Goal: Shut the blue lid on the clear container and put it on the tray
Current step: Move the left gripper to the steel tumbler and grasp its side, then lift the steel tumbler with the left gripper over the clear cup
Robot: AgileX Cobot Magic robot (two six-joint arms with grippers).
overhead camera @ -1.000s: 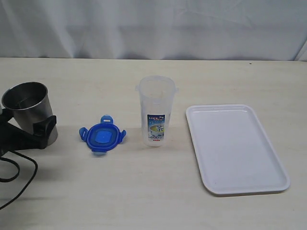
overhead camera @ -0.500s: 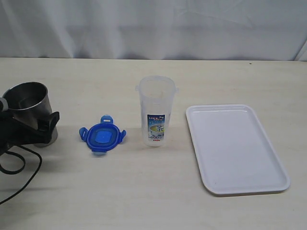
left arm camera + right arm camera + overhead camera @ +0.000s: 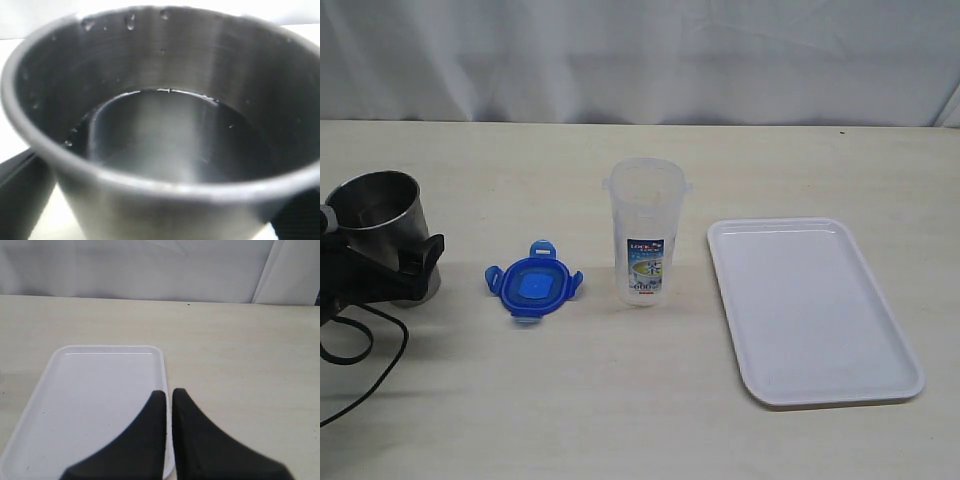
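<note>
The blue lid [image 3: 533, 283] lies flat on the table, left of the clear container [image 3: 645, 230], which stands upright and uncovered. To the container's right lies the white tray [image 3: 815, 310] with nothing on it. My left gripper [image 3: 390, 265] is at the far left, its jaws open wide around a steel cup [image 3: 380, 225]. That cup [image 3: 160, 75] fills the left wrist view, with a black finger [image 3: 22, 195] at its side. My right gripper [image 3: 167, 392] is shut and holds nothing; it is held short of the tray and is out of the exterior view.
The steel cup stands near the table's left edge, with the left arm's black cable [image 3: 360, 370] looping in front of it. A white curtain [image 3: 640, 60] closes off the back of the table.
The left gripper shifted a little up and to the right beside the steel cup, then held still. Lid, container and tray have not moved.
</note>
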